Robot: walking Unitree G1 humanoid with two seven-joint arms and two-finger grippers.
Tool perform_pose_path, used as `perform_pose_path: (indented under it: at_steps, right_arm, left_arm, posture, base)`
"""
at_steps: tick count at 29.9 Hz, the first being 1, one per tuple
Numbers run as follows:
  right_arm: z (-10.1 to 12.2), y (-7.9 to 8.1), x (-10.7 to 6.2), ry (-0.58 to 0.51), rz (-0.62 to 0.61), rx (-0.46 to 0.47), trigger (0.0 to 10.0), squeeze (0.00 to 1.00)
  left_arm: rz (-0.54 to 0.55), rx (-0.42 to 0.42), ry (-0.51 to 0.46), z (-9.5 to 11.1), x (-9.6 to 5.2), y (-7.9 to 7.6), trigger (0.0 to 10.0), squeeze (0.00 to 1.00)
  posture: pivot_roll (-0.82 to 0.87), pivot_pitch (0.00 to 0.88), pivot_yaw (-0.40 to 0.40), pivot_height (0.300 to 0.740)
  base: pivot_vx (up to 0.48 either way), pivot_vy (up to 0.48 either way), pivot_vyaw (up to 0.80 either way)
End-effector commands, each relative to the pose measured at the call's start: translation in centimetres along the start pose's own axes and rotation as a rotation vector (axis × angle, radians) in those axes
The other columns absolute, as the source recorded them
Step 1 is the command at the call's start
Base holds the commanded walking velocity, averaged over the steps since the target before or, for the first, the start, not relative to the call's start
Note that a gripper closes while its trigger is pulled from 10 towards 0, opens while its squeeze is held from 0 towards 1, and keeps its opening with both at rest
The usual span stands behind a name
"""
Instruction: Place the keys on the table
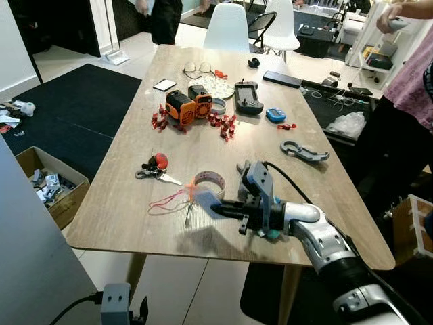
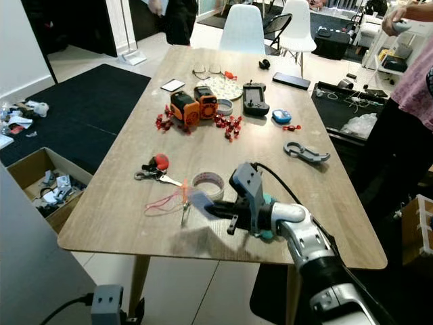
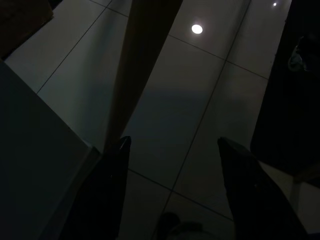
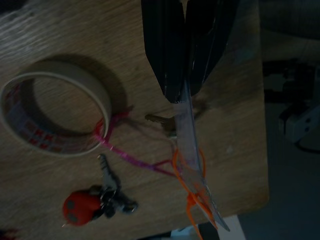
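The right gripper [image 1: 218,208] was pinched tight on the flat clear tag [image 4: 192,165] of the keys [image 1: 189,203]. The keys hung low over the wooden table [image 1: 122,196], right beside a roll of tape [image 1: 209,183]. The left gripper [image 3: 172,150] hung by the floor with its fingers apart, holding nothing.

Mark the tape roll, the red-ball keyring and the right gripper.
tape roll [image 1: 209,181], left eye view, on its near rim.
red-ball keyring [image 1: 160,160], left eye view, on the red ball.
right gripper [image 4: 184,92], right wrist view, between its fingertips.
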State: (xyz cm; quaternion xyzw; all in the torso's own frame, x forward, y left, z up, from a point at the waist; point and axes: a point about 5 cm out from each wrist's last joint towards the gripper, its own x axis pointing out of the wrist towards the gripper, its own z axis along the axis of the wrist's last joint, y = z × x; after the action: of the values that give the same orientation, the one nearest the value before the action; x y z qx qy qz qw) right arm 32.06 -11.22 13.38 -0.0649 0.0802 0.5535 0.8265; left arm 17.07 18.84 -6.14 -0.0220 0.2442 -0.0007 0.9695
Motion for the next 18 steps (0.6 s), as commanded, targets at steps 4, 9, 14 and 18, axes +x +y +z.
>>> perform_pose_path:
  at_steps: [4,9,14,18]
  right_arm:
    - [-0.2,0.3,-0.2,0.023,0.017,0.001,10.0,0.78]
    - [-0.1,0.4,-0.4,0.035,0.015,-0.003,10.0,1.0]
    - [0.5,-0.2,-0.5,0.02,-0.042,-0.049,10.0,0.5]
    - [2.7,-1.3,-0.6,-0.076,-0.133,-0.085,10.0,0.0]
  left_arm:
    - [-0.004,-0.013,0.024,-0.7,-0.4,-0.2,10.0,0.0]
    - [-0.006,-0.014,0.018,-0.6,-0.3,-0.3,10.0,0.0]
    - [-0.006,-0.014,0.018,-0.6,-0.3,-0.3,10.0,0.0]
    - [-0.005,-0.012,0.019,-0.6,-0.4,-0.3,10.0,0.0]
  posture:
    - [0.07,0.056,-0.09,0.74]
    - [0.07,0.057,-0.092,0.74]
    - [0.07,0.057,-0.091,0.74]
    - [0.07,0.058,-0.091,0.74]
  base:
    - [0.0,0.0,0.0]
    - [0.0,0.0,0.0]
    - [0.0,0.0,0.0]
    - [0.0,0.0,0.0]
